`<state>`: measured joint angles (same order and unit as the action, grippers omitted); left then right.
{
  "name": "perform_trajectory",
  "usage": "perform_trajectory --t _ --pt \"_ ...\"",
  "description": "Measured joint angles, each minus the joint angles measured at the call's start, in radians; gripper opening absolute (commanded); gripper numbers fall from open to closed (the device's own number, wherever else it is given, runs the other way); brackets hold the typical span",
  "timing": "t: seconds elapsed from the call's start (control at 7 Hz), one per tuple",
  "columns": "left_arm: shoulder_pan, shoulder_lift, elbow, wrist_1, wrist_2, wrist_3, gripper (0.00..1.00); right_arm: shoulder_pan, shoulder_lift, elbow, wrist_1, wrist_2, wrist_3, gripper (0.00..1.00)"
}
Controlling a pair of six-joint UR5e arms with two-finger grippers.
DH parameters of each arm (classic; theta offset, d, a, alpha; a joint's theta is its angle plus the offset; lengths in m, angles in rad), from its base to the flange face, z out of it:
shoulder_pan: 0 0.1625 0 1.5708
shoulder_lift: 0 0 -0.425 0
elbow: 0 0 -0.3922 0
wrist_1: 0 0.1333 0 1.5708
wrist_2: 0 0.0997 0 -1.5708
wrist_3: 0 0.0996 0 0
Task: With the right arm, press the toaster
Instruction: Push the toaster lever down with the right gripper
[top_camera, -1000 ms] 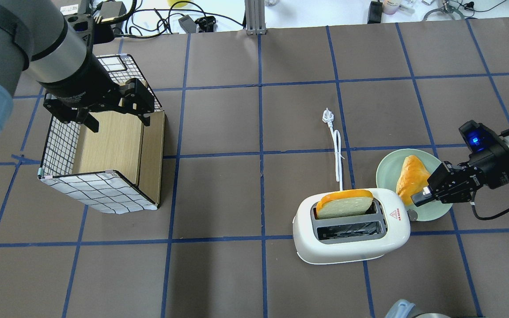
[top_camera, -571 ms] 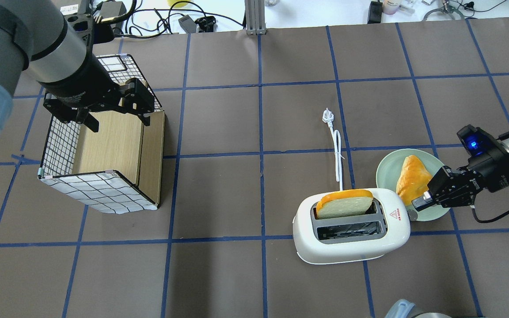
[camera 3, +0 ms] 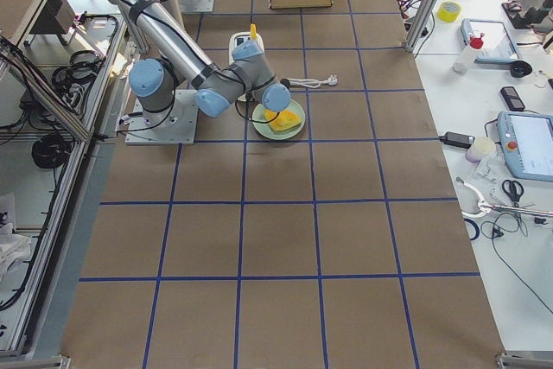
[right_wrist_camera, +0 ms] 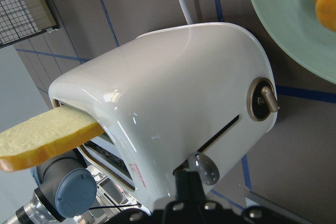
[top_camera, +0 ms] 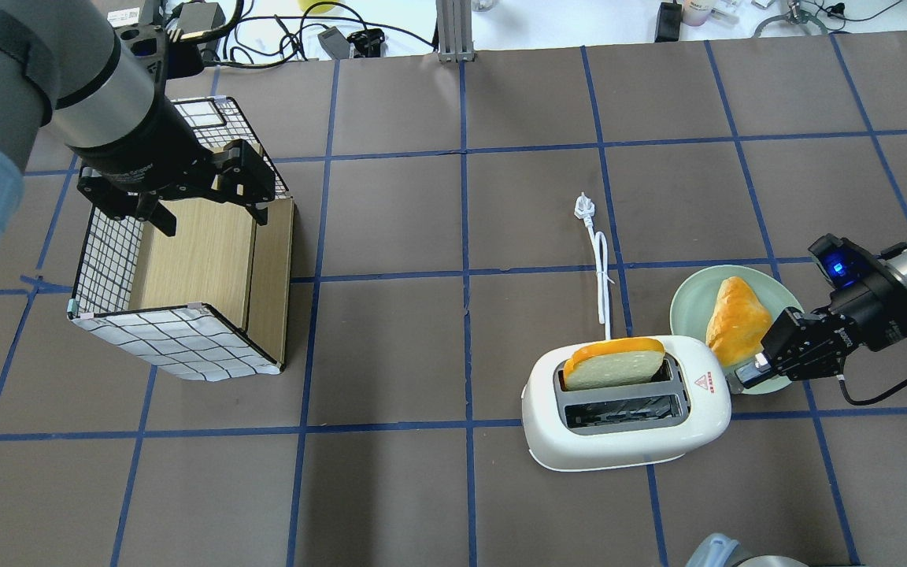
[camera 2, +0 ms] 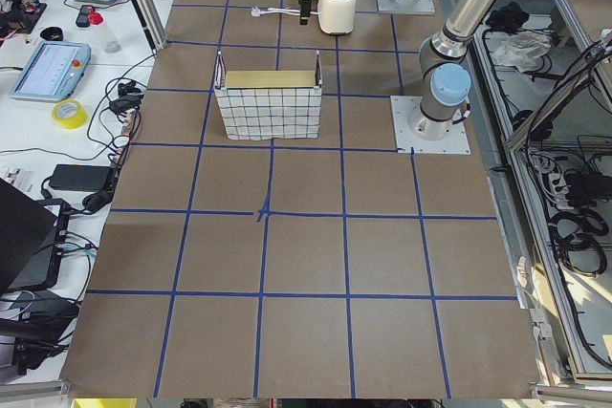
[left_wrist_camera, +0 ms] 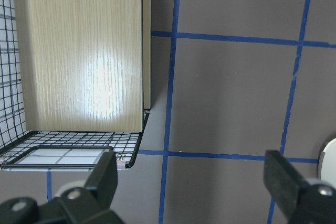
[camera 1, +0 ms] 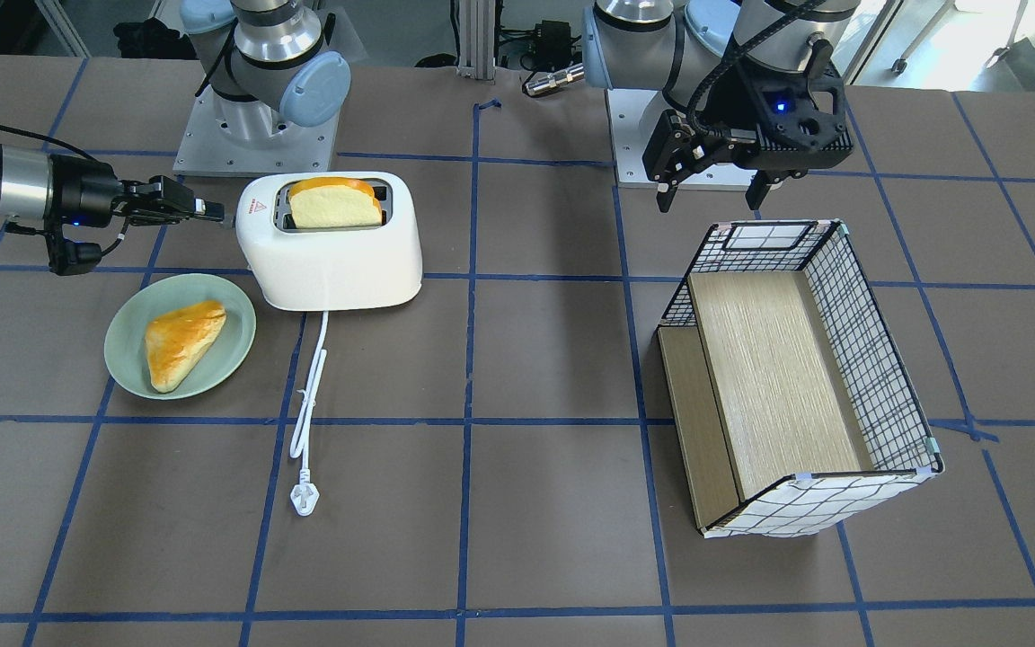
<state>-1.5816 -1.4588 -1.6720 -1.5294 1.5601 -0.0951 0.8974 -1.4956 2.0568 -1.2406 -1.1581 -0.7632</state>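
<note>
The white toaster [top_camera: 627, 421] stands at the right of the table with a bread slice [top_camera: 615, 364] standing high in its far slot; it also shows in the front view [camera 1: 329, 252]. Its lever knob [right_wrist_camera: 206, 169] sits at the upper end of the side slot. My right gripper [top_camera: 741, 376] is shut and empty. It points at the toaster's lever end, with its tips right beside the knob in the right wrist view [right_wrist_camera: 184, 182] and the front view [camera 1: 212, 210]. My left gripper [top_camera: 205, 201] is open and empty above the wire basket.
A green plate [top_camera: 686, 303] with a pastry [top_camera: 733, 319] lies just behind my right gripper. The toaster's white cord and plug [top_camera: 584, 207] run away across the table. The wire basket with a wooden shelf [top_camera: 186, 283] stands at the left.
My right gripper has barely moved and is still by the plate's edge at the toaster's lever end. The left arm, toaster and bread have not moved.
</note>
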Motion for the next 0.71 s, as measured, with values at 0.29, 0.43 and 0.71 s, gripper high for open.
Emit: perform_trajectory --t 0.29,0.43,0.71 --pt "0.0 0.0 0.0 0.0 0.0 0.0 1.0 0.0 0.022 0.01 -0.029 -0.001 0.002 0.0" --pt "0.0 0.0 0.0 0.0 0.0 0.0 1.0 0.0 0.028 0.012 -0.035 -0.002 0.003 0.0" --pt "0.0 0.0 0.0 0.0 0.0 0.0 1.0 0.0 0.04 0.012 -0.054 -0.002 0.01 0.0"
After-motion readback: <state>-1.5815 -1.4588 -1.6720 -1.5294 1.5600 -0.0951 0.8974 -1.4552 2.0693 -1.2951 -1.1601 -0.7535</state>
